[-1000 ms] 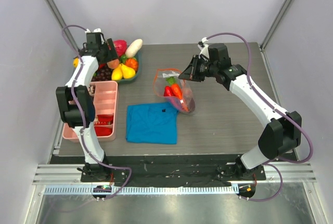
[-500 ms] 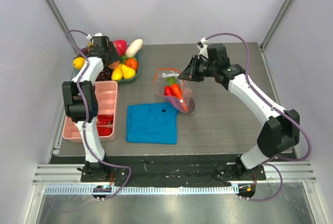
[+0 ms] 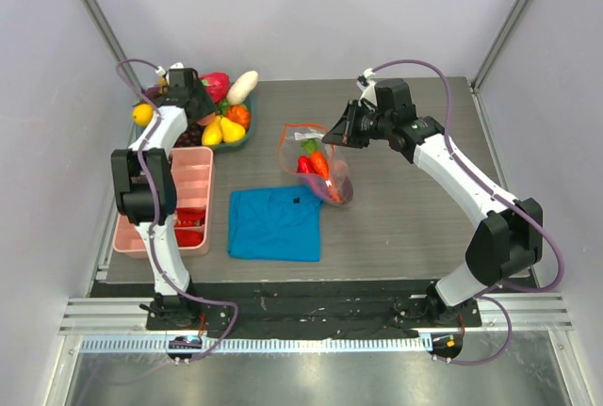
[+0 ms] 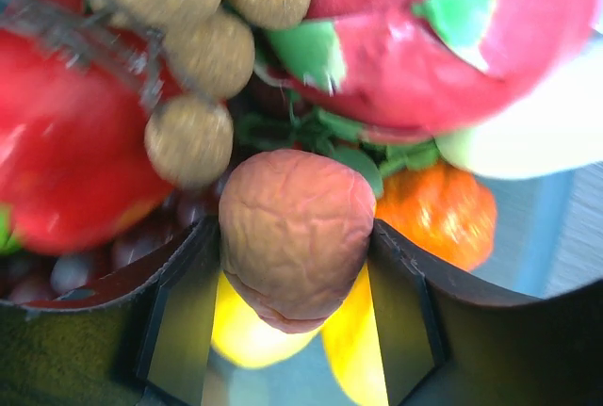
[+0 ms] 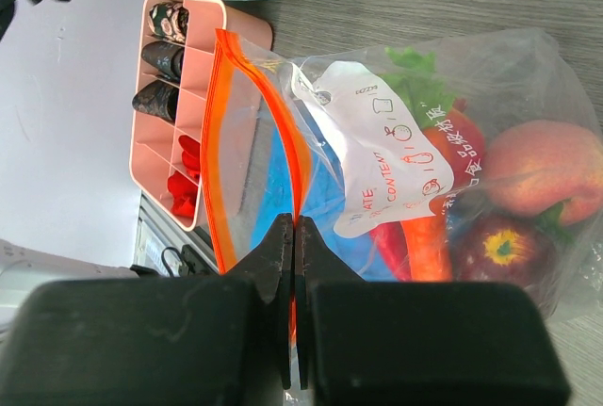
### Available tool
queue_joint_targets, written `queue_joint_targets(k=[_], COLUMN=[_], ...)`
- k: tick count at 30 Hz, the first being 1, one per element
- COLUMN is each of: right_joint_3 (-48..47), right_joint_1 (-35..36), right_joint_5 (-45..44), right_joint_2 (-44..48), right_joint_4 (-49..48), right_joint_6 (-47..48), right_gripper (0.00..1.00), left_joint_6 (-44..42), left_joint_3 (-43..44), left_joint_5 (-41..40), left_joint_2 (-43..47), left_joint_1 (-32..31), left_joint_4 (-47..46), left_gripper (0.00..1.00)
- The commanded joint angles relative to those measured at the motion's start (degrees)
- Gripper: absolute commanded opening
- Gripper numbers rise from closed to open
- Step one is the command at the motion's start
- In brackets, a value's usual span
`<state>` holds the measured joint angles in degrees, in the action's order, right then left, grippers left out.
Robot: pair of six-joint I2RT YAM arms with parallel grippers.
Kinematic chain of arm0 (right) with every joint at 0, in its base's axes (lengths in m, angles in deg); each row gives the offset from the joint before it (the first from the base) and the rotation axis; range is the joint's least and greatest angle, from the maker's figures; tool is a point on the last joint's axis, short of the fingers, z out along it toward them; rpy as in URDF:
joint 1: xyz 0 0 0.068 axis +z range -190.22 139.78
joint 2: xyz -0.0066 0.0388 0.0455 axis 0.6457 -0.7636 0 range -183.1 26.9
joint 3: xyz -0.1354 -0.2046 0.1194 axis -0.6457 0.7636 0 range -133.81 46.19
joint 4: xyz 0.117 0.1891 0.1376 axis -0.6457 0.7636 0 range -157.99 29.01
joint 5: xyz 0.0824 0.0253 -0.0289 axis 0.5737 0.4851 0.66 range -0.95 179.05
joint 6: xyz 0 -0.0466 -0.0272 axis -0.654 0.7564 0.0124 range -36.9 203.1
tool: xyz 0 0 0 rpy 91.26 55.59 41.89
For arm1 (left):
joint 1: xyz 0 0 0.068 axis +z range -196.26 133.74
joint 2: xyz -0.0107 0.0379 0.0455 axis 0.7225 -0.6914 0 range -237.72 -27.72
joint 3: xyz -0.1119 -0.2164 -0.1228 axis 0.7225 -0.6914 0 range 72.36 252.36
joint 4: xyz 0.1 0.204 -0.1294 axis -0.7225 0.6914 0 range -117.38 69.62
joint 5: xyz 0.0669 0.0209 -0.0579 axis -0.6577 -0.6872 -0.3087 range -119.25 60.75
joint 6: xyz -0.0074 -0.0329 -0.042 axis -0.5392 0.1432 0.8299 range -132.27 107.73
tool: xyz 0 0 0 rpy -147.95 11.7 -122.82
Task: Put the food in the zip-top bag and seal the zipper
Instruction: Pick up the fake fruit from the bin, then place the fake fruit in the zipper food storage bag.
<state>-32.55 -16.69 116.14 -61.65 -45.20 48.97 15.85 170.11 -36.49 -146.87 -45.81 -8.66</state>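
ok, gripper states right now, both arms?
Left gripper: shut on the brown walnut-like toy.
Right gripper: shut on the zipper.

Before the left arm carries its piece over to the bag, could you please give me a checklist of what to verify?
1. Left end effector shut on the brown wrinkled food piece: ok.
2. Piece lifted free of the neighbouring toys: cannot tell.
3. Right end effector pinching the zipper: ok.
4. Zip-top bag mouth open, strips apart: ok.
5. Room left beside the carrot and peach: cannot tell.
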Motion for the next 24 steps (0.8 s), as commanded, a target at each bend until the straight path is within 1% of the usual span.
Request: queue_joint_targets(k=[1,3,4,7,8,9,11,13,15,16,18,19,21,24], right_joint_3=[-0.45,-0.36,-0.27,-0.27,-0.10,-0.01,0.25,0.52,0.52,0.60,0.60,0.60,0.52,0.34], right_joint_1=[0.29,0.20,0.20,0.20,0.20,0.20,0.20,0.11,0.11,0.11,0.03,-0.06,-0.24,-0.59], right_joint_5=[-0.28,-0.20,-0.20,-0.29,-0.20,-0.20,-0.37,-0.63,-0.90,-1.07,-1.25,-1.08,-0.46,0.15], right_joint_2=[0.31,0.31,0.22,0.14,0.05,0.05,-0.04,0.05,0.13,0.14,0.05,-0.13,-0.48,-0.66], right_joint_4=[-2.39,-2.40,-2.40,-2.40,-2.48,-2.66,-2.83,-2.92,-2.92,-2.84,-2.84,-2.92,-2.92,-2.92], right_joint_6=[0.38,0.38,0.29,0.29,0.20,0.20,0.20,0.20,0.38,0.47,0.12,-0.06,-0.67,-1.38], right_gripper=[0.01,0.01,0.01,0.01,0.01,0.01,0.01,0.01,0.01,0.01,0.01,0.01,0.01,0.01], left_joint_6=[2.11,1.60,0.63,-2.10,-2.63,-4.02,-4.74,-5.18,-4.74,-4.04,-3.69,-3.69,-3.86,-5.44], left_joint_3=[-2.39,-3.62,-3.89,-4.68,-4.94,-5.29,-6.08,-7.22,-8.10,-9.06,-9.69,-10.04,-11.53,-12.68], left_joint_5=[1.00,2.23,2.24,5.39,9.14,10.48,12.42,14.62,16.55,17.08,17.96,18.49,18.93,18.50], left_joint_2=[12.09,16.47,17.80,23.41,25.09,26.50,30.20,33.00,34.24,34.51,34.87,34.78,33.82,31.01], left_joint_1=[0.08,0.17,-1.75,-4.57,-5.54,-8.33,-11.50,-16.43,-19.16,-22.04,-25.04,-27.75,-30.58,-34.72], left_joint_4=[0.43,1.67,2.54,4.04,4.13,4.39,5.01,5.36,5.45,5.54,6.32,6.68,7.73,10.62], left_gripper=[0.51,0.47,0.45,0.44,0.44,0.44,0.44,0.44,0.45,0.46,0.46,0.47,0.48,0.53])
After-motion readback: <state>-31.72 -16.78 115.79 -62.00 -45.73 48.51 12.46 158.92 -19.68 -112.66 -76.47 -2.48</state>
